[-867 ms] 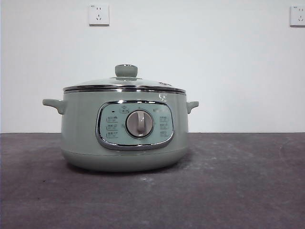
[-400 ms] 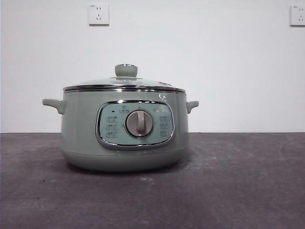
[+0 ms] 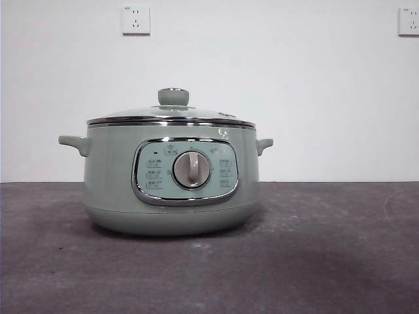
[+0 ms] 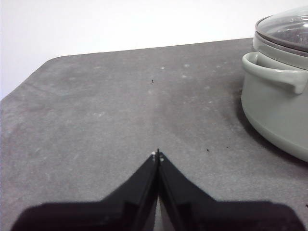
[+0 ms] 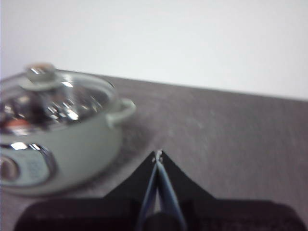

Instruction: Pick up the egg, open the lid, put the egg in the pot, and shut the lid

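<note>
The pale green pot (image 3: 111,176) stands on the dark table, its grey dial (image 3: 192,170) facing the front view. The lid (image 3: 171,112) sits shut on it, knob (image 3: 173,97) upright. My left gripper (image 4: 157,154) is shut and empty, hovering above bare table beside the pot's handle (image 4: 274,77). My right gripper (image 5: 157,154) is shut and empty on the pot's (image 5: 72,144) other side. No egg lies on the table. A blurred reddish patch (image 5: 17,126) shows through the lid's glass (image 5: 57,103); I cannot tell what it is.
The grey table (image 3: 314,248) stretches to both sides of the pot. Its rounded corner edge (image 4: 33,77) shows in the left wrist view. A white wall with two sockets (image 3: 135,19) (image 3: 408,21) stands behind.
</note>
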Robot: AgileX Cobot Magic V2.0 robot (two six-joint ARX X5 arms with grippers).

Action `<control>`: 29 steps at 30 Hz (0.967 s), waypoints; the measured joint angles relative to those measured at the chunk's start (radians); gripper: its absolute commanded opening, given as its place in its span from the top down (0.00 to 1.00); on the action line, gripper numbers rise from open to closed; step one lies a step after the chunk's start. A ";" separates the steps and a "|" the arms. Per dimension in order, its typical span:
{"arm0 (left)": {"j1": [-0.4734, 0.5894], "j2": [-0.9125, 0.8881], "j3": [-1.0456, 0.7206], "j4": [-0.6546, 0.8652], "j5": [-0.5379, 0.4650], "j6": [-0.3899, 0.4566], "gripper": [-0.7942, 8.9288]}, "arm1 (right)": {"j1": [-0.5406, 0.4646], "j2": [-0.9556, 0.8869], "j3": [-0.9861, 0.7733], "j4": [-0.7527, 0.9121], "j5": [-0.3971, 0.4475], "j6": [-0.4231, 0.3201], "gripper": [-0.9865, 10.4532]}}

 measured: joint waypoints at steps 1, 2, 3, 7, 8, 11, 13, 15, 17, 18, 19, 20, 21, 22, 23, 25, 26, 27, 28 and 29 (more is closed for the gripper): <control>0.000 0.000 0.000 0.000 0.000 0.000 0.92 | 0.000 -0.023 -0.032 -0.003 0.010 0.010 0.91; 0.000 0.000 0.000 0.000 0.000 0.000 0.92 | 0.000 -0.041 -0.058 -0.002 0.016 0.019 0.91; 0.000 0.000 0.000 0.000 0.000 0.000 0.92 | 0.000 -0.061 -0.086 -0.004 0.029 0.030 0.91; 0.000 0.000 0.000 0.000 0.000 0.000 0.92 | 0.000 -0.118 -0.164 -0.007 0.035 0.068 0.91; 0.000 0.000 0.000 0.000 0.000 0.000 0.92 | 0.000 -0.127 -0.176 -0.008 0.035 0.075 0.91; 0.000 0.000 0.000 0.000 0.000 0.000 0.92 | 0.000 -0.150 -0.207 -0.026 0.035 0.089 0.91; 0.000 0.000 0.000 0.000 0.000 0.000 0.92 | 0.000 -0.161 -0.221 -0.028 0.036 0.095 0.91; 0.000 0.000 0.000 0.000 0.000 0.000 0.92 | 0.000 -0.169 -0.223 -0.026 0.039 0.100 0.91; 0.000 0.000 0.000 0.000 0.000 0.000 0.92 | 0.000 -0.184 -0.223 -0.025 0.039 0.102 0.91; 0.000 0.000 0.000 0.000 0.000 0.000 0.92 | 0.000 -0.189 -0.223 -0.024 0.038 0.104 0.91; 0.000 0.000 0.000 0.000 0.000 0.000 0.92 | 0.000 -0.190 -0.223 -0.024 0.038 0.106 0.91; 0.000 0.000 0.000 0.000 0.000 0.000 0.92 | 0.000 -0.190 -0.223 -0.024 0.038 0.111 0.91; 0.000 0.000 0.000 0.000 0.000 0.000 0.92 | 0.000 -0.190 -0.223 -0.024 0.038 0.116 0.91; 0.000 0.000 0.000 0.000 0.000 0.000 0.92 | 0.000 -0.190 -0.223 -0.024 0.038 0.119 0.91; 0.000 0.000 0.000 0.000 0.000 0.000 0.92 | 0.000 -0.190 -0.223 -0.024 0.038 0.120 0.91; 0.000 0.000 0.000 0.000 0.000 0.000 0.92 | 0.000 -0.190 -0.223 -0.024 0.038 0.121 0.91; 0.000 0.000 0.000 0.000 0.000 0.000 0.92 | 0.000 -0.190 -0.223 -0.024 0.038 0.123 0.91; 0.000 0.000 0.000 0.000 0.000 0.000 0.92 | 0.000 -0.190 -0.223 -0.024 0.038 0.123 0.91; 0.000 0.000 0.000 0.000 0.000 0.000 0.92 | 0.000 -0.190 -0.223 -0.024 0.038 0.123 0.91; 0.000 0.000 0.000 0.000 0.000 0.000 0.92 | 0.000 -0.190 -0.223 -0.024 0.038 0.123 0.91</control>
